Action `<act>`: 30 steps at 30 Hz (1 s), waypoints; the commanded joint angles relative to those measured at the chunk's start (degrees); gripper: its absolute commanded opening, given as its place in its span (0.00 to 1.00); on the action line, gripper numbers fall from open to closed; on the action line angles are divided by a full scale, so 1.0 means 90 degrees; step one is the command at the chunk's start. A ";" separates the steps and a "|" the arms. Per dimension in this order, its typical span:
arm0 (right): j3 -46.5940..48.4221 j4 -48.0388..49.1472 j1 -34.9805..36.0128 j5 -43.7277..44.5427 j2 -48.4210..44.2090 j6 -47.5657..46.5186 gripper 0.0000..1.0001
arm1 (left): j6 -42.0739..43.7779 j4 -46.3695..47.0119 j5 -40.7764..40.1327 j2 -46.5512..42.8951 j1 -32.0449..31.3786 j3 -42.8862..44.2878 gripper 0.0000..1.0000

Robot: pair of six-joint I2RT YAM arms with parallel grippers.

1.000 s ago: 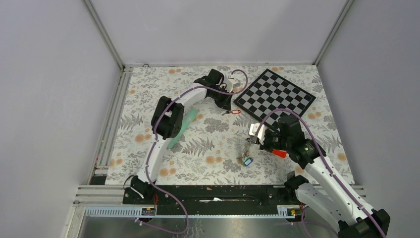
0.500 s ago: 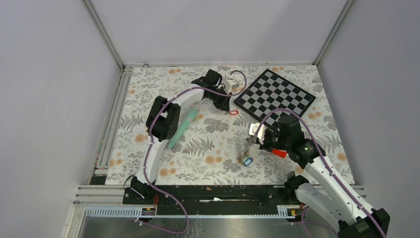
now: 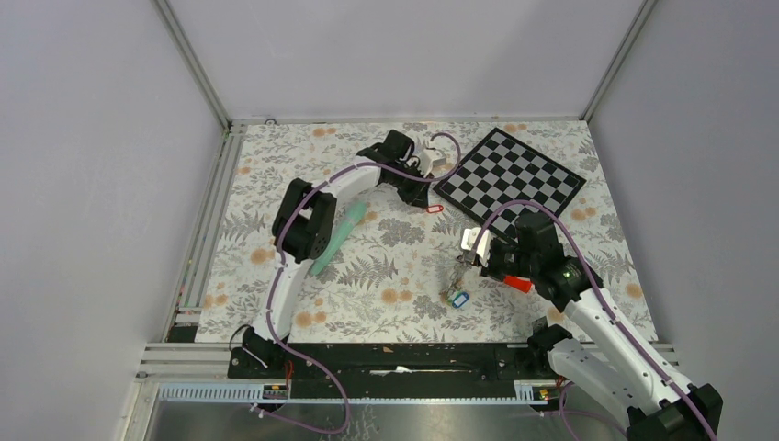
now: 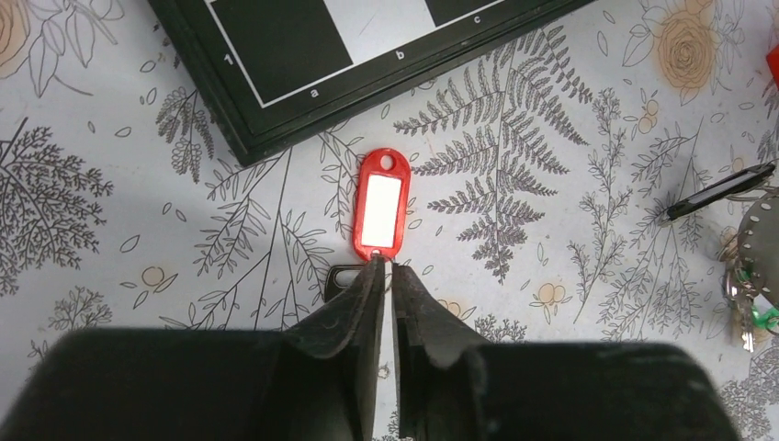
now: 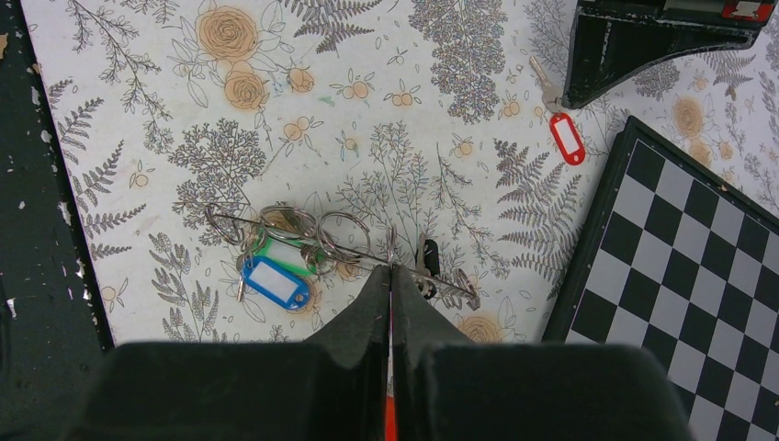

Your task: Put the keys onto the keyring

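Left fingers [image 4: 363, 303], barely parted, are reaching red key [image 4: 381, 204], grip unclear; right fingers [image 5: 367, 312] shut; next needs carrying to keyring [image 4: 761, 241].

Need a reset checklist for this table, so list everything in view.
red-tagged key: one, red, by the chessboard's near corner
blue-tagged key: one, blue, near the front edge
green-tagged key: one, green, partly under the blue one
keyring: one, grey metal, with the blue and green tags
chessboard: one, black and white, far right
tube: one, mint green, under the left arm
plastic piece: one, red, beside the right arm
tablecloth: one, white floral
left end effector: black, jaws a slit apart at the red tag's end
right end effector: black, shut on the keyring
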 commanded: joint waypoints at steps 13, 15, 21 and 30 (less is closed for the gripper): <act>-0.0035 0.0195 -0.0050 -0.0071 0.0048 0.0069 0.00 | 0.0560 0.0215 -0.0136 -0.0442 -0.0064 -0.0130 0.41; -0.0037 0.0194 -0.0051 -0.0074 0.0062 0.0069 0.00 | 0.0851 0.0213 -0.0098 -0.0533 -0.0072 -0.0239 0.45; -0.0032 0.0195 -0.0050 -0.0072 0.0113 0.0078 0.00 | 0.2438 0.0215 -0.0285 -0.0775 -0.0119 -0.0535 0.56; -0.0039 0.0192 -0.0050 -0.0051 0.0141 0.0079 0.00 | 0.3769 0.0215 -0.0432 -0.0762 -0.0211 -0.0491 0.56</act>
